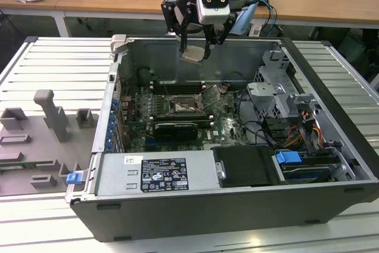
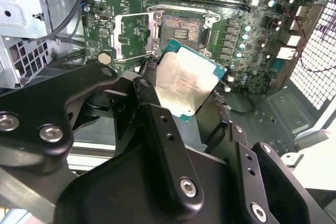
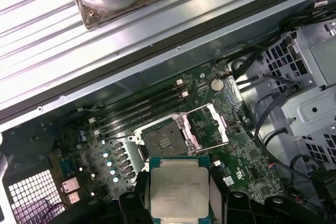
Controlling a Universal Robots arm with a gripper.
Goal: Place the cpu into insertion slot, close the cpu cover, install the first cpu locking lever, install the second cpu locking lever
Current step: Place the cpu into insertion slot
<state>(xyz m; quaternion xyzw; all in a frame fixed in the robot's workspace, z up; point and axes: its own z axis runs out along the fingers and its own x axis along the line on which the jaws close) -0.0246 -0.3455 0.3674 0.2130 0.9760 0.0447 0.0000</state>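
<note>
Silver-topped chip (image 2: 186, 85) is hanging clamped in the gripper (image 1: 195, 50) above the empty socket (image 3: 164, 141); cover (image 3: 221, 127) standing open, nothing seated yet.

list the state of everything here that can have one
claw: shut on the cpu, held above the open case
cpu: gripped by its edges, metal top facing the wrist cameras, not yet in the socket
insertion slot: empty, uncovered
cpu cover: swung open, off the slot
computer case: lying on its side, open on top
</note>
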